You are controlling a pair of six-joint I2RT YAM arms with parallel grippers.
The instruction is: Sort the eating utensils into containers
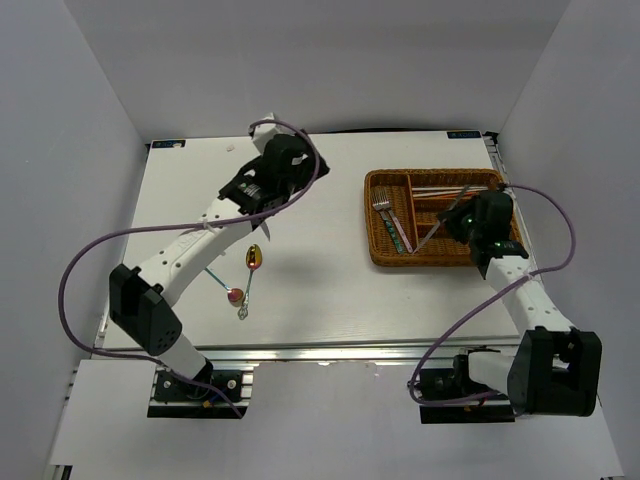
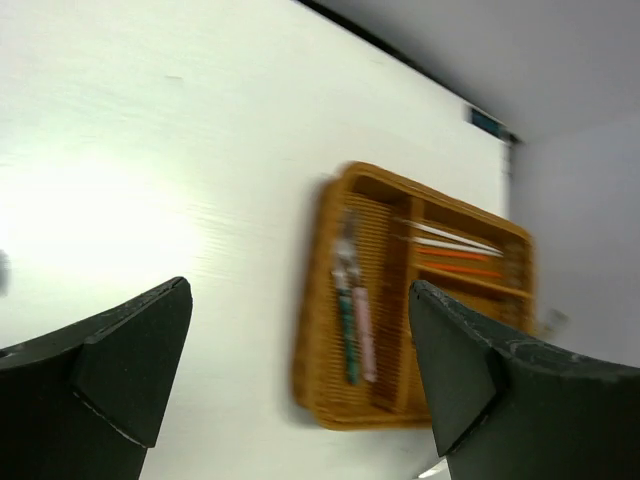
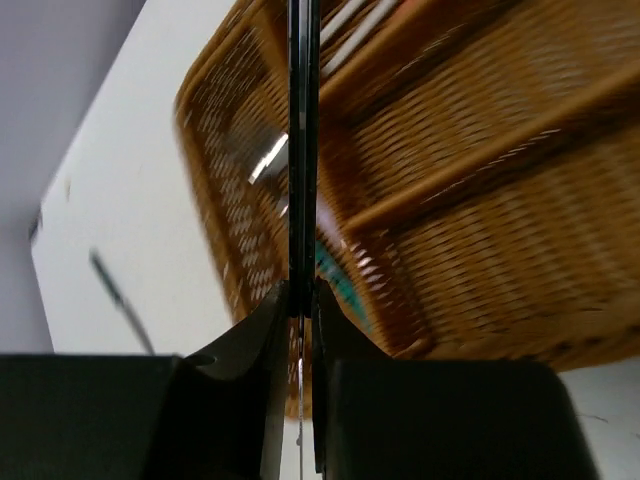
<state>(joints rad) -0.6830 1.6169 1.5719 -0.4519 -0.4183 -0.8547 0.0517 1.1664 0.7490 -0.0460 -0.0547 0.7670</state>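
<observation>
The wicker tray (image 1: 385,252) stands at the right of the table. Two forks (image 1: 390,215) with green and pink handles lie in its left slot, and red and white chopsticks (image 1: 440,190) lie in the long section. My right gripper (image 1: 462,218) hovers over the tray, shut on a thin knife (image 1: 438,228) held edge-on (image 3: 303,120) above the slots (image 3: 480,230). My left gripper (image 1: 258,200) is open and empty at the back left; its view shows the tray (image 2: 310,300) and forks (image 2: 350,300) between the fingers. A gold spoon (image 1: 255,257) and a red-bowled spoon (image 1: 236,295) lie on the table.
The handle end of the gold spoon (image 1: 243,312) lies beside the red-bowled one, near the front left. Purple cables loop from both arms. White walls enclose the table on three sides.
</observation>
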